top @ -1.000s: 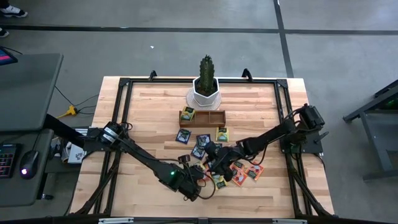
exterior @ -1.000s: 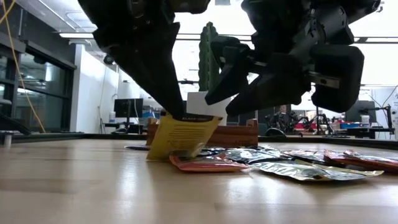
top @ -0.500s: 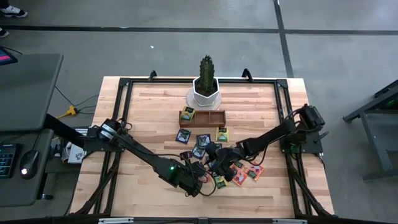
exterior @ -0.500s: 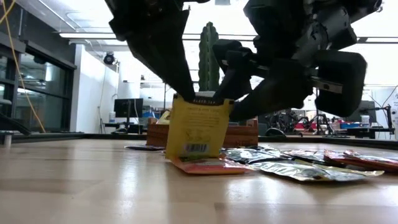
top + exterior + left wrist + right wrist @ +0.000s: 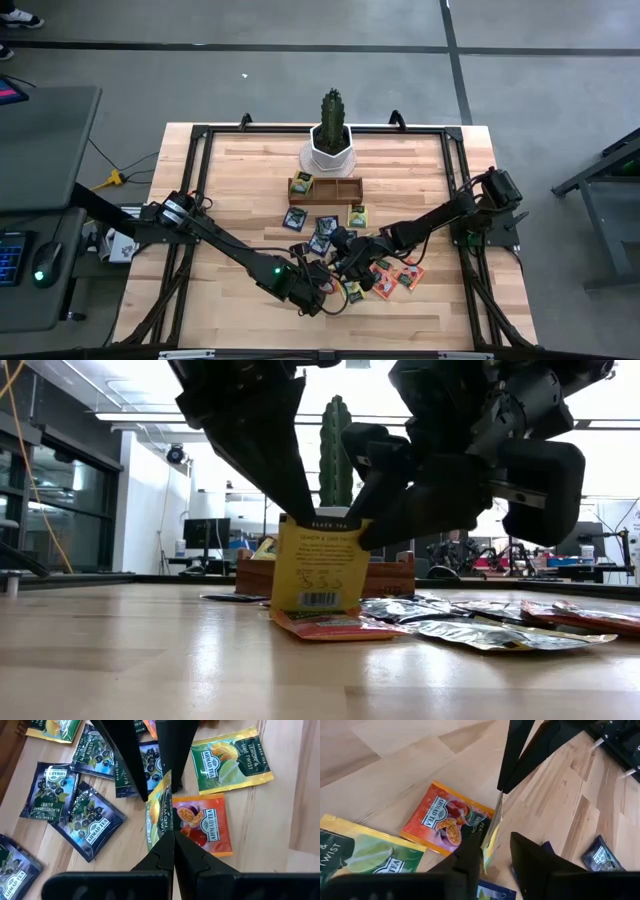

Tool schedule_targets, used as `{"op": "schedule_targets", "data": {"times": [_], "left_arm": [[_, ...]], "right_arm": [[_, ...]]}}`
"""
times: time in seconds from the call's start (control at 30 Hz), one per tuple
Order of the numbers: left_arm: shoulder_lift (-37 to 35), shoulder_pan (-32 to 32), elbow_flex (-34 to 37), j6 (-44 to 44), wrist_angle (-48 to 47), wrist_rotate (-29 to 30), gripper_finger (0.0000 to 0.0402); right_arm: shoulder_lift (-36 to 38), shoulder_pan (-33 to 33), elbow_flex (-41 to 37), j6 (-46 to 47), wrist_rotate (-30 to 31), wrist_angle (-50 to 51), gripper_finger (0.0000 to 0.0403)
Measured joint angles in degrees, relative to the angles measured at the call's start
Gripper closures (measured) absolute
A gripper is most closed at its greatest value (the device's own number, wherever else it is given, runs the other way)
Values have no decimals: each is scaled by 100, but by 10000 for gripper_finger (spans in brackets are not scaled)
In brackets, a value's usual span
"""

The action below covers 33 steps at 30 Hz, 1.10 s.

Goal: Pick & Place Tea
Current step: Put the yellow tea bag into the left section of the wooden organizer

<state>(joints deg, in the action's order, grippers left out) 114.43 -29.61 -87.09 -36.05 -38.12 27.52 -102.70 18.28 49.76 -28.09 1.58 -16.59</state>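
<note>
Several tea sachets, yellow-green, dark blue-black and orange-red, lie flat on the table's near middle (image 5: pixel 345 262). One yellow-green sachet (image 5: pixel 320 565) stands upright under my left gripper (image 5: pixel 173 837), which is shut on it. My right gripper (image 5: pixel 495 855) is open. Its fingers stand on either side of the same sachet's side edge (image 5: pixel 490 837), close to the left gripper. In the high view the two grippers meet at the near middle of the table, the left gripper (image 5: pixel 318 291) nearer me than the right gripper (image 5: pixel 346 268). My left gripper pinches the yellow-green sachet by its top edge (image 5: pixel 312 520) between the two fingers, coming from above and pointing down. The sachet hangs upright below the fingers, its bottom edge (image 5: pixel 318 610) on an orange-red sachet (image 5: pixel 335 625). My right gripper's fingers flank the sachet's upper side edge; I cannot tell whether they touch it.
A brown wooden three-compartment tray (image 5: pixel 338 197) sits beyond the sachets, with a yellow-green sachet (image 5: pixel 302 182) in its left compartment. A white pot with a cactus (image 5: pixel 330 148) stands behind the tray. A black frame (image 5: pixel 200 180) runs along the table's edges.
My left gripper has risen a little and shifted toward the table's right. The yellow-green sachet, slanted low over the pile a second ago, now hangs upright with its printed face toward the near edge. My right gripper's fingers have come closer around its upper corner.
</note>
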Motion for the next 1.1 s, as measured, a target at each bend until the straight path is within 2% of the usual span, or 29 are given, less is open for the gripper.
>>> {"op": "schedule_targets", "data": {"times": [0.37, 0.8, 1.1], "left_arm": [[0, 0, 0, 0, 82, 56, 402], [-119, 11, 4, 291, 81, 83, 401], [-579, 118, 4, 431, -622, 468, 392]], "right_arm": [[0, 4, 0, 395, -4, 57, 397], [314, 119, 2, 1210, 568, 468, 402], [770, 9, 4, 2263, 817, 1400, 402]]}}
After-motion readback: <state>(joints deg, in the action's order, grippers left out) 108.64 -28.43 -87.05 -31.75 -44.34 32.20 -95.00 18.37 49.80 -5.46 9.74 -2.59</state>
